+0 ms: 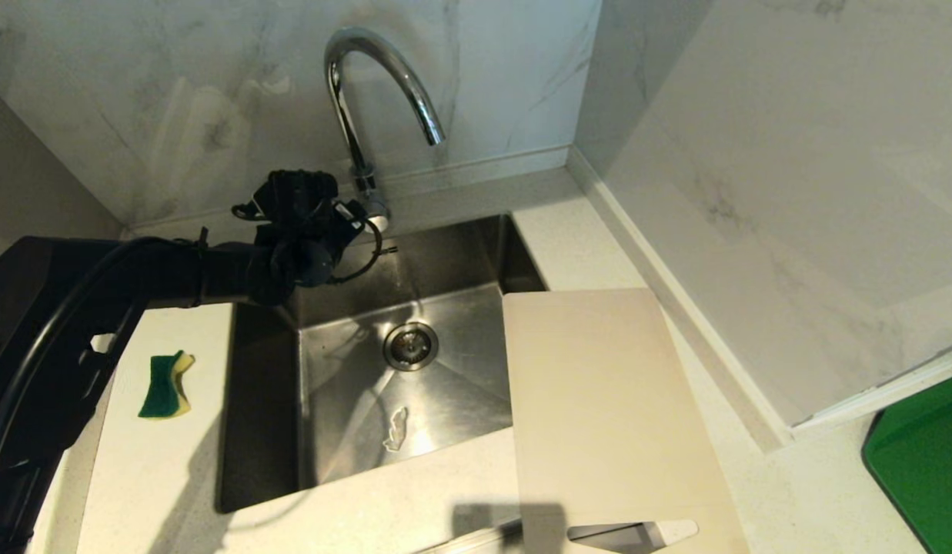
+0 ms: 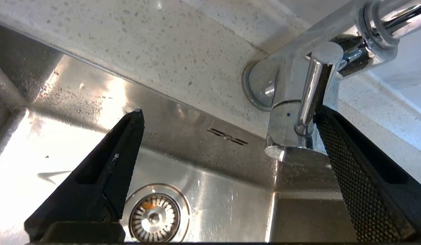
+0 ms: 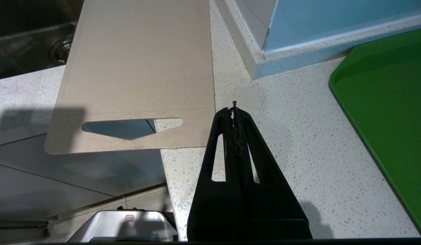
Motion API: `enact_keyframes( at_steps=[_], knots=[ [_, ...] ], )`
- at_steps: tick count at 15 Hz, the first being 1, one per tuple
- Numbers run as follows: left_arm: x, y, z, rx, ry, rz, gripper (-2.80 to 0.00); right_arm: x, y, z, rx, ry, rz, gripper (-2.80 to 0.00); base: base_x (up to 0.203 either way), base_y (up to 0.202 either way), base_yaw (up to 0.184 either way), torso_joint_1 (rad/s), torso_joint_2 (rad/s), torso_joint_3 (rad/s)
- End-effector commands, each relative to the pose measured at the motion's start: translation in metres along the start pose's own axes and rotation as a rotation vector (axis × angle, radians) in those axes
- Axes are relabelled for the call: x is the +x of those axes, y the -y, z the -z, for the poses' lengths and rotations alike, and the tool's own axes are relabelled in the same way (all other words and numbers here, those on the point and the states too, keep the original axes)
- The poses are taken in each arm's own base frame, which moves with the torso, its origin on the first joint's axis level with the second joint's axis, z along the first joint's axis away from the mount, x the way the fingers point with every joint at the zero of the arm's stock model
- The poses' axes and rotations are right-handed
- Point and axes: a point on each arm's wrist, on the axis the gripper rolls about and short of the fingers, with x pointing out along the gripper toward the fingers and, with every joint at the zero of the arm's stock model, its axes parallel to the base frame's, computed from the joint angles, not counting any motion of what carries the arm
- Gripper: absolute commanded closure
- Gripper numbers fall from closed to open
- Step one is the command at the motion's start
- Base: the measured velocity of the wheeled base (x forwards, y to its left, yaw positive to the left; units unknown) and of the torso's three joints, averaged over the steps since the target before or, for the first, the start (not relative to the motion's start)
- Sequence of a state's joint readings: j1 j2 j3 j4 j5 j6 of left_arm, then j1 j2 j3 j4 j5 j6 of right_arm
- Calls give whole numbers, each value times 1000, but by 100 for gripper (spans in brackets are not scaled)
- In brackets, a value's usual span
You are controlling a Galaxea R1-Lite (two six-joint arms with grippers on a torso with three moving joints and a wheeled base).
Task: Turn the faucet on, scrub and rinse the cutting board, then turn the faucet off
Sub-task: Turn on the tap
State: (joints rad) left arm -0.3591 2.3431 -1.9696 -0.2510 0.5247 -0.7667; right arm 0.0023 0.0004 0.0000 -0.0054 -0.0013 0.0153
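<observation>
Head view: the left arm reaches across the sink (image 1: 476, 254) from the left, its left end effector (image 1: 345, 223) up at the base of the faucet (image 1: 368, 100), the chrome gooseneck at the back rim; no water falls from the spout. The cutting board (image 1: 599, 400) lies flat on the desk (image 1: 791, 492) to the right of the sink, its left edge overhanging the basin, its slot handle at the near end, jutting past the desk's front edge. A green-and-yellow sponge (image 1: 165, 385) sits on the desk left of the sink. A green board (image 1: 922, 454) shows at the far right. Left wrist view: the left end effector (image 2: 227, 115) has its fingers (image 2: 350, 163) spread wide apart, holding nothing; one finger lies right against the faucet's side lever (image 2: 316, 85), the other hangs over the sink above the drain (image 2: 154, 217). Right wrist view: the right end effector (image 3: 234, 109) has its fingers pressed together, empty, hovering above the desk (image 3: 292, 136) just beside the cutting board's (image 3: 139, 61) handle end, between it and the green board (image 3: 390, 95).
</observation>
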Motion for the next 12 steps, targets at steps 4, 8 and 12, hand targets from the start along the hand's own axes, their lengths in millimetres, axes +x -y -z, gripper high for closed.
enact_keyframes(
  at_steps=[4, 8, 12],
  knots=[
    [-1, 1, -2, -9, 4, -1, -280, 0, 0, 0, 0, 0, 0, 0, 0, 0, 0, 0, 0, 0],
    [0, 0, -3, -12, 9, 0, -280, 0, 0, 0, 0, 1, 1, 0, 0, 0, 0, 0, 0, 0],
    [0, 0, -8, -21, 25, -1, -280, 0, 0, 0, 0, 1, -1, 0, 0, 0, 0, 0, 0, 0]
  ],
)
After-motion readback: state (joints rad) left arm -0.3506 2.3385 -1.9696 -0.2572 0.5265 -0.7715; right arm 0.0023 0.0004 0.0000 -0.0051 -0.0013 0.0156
